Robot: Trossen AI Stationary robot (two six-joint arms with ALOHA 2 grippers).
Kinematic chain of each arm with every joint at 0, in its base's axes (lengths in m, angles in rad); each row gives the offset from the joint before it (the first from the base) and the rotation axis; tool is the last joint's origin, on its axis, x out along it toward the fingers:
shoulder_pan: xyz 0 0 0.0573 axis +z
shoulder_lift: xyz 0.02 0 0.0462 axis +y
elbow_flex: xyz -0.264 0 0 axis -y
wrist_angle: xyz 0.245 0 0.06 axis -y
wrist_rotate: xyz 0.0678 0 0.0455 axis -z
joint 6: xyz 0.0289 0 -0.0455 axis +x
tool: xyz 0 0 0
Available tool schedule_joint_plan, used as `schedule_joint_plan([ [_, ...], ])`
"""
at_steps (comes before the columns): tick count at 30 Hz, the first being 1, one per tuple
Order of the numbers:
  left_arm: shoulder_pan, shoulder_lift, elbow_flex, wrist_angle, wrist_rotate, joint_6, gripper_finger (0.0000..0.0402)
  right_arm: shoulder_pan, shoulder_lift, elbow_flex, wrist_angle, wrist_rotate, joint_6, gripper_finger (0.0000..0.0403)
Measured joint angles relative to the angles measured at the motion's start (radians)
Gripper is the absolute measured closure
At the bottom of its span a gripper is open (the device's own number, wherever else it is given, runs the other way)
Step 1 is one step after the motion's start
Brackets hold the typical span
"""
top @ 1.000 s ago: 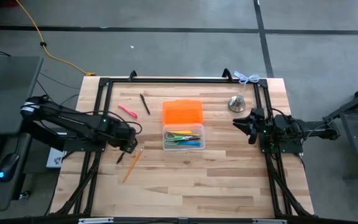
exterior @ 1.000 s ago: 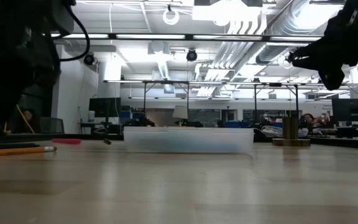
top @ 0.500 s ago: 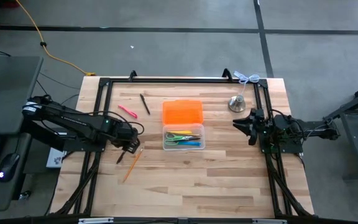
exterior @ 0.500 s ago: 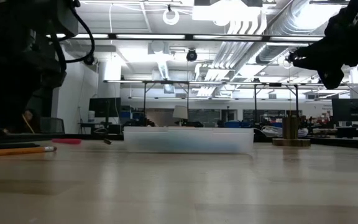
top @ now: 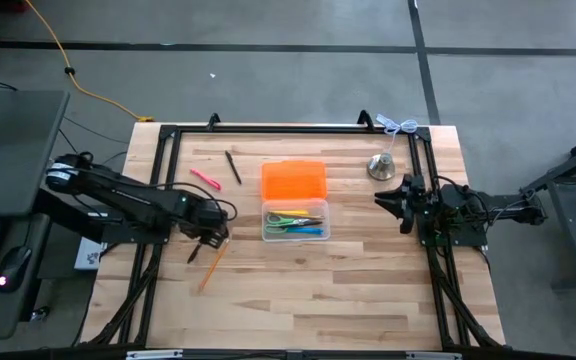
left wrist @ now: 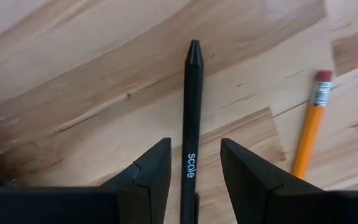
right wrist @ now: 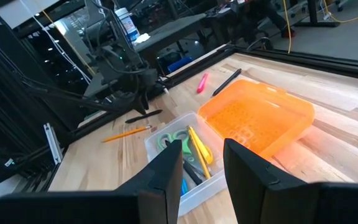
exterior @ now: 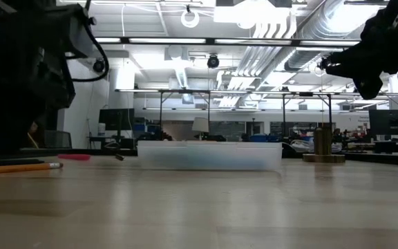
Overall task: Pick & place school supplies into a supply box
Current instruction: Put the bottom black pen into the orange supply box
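While left pincer gapes, black pen lies between fingers, ungripped.

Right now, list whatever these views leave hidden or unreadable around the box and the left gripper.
- Contents of the supply box, low view: only a blur through the clear wall.
- Black pen, left wrist view: its rear end is cut off by the picture's edge, between the open fingers of the left gripper.
- Black pen, high view: largely hidden under the left gripper.
- Pencil, left wrist view: its tip is behind a finger.
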Motion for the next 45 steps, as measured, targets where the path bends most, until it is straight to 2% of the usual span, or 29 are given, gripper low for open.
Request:
schedule_joint_plan([
  [13, 0.0, 0.18, 0.007, 0.062, 0.058, 0.029, 0.0231, 0.0, 0.007, 0.0, -0.004, -0.001, 0.001, 0.0308],
  [31, 0.0, 0.183, 0.004, 0.059, 0.051, 0.029, 0.0233, 0.0, 0.007, 0.0, -0.007, -0.008, -0.004, 0.0308],
  [34, 0.0, 0.183, 0.004, 0.052, 0.059, 0.027, 0.0251, 0.0, 0.007, 0.0, -0.008, -0.008, -0.006, 0.0308],
  [42, 0.0, 0.184, 0.004, 0.054, 0.068, 0.027, 0.0346, 0.0, 0.008, 0.0, -0.008, -0.008, -0.005, 0.0308],
  [45, 0.0, 0.184, 0.004, 0.052, 0.069, 0.026, 0.0369, 0.0, 0.008, 0.0, -0.008, -0.008, -0.005, 0.0308],
])
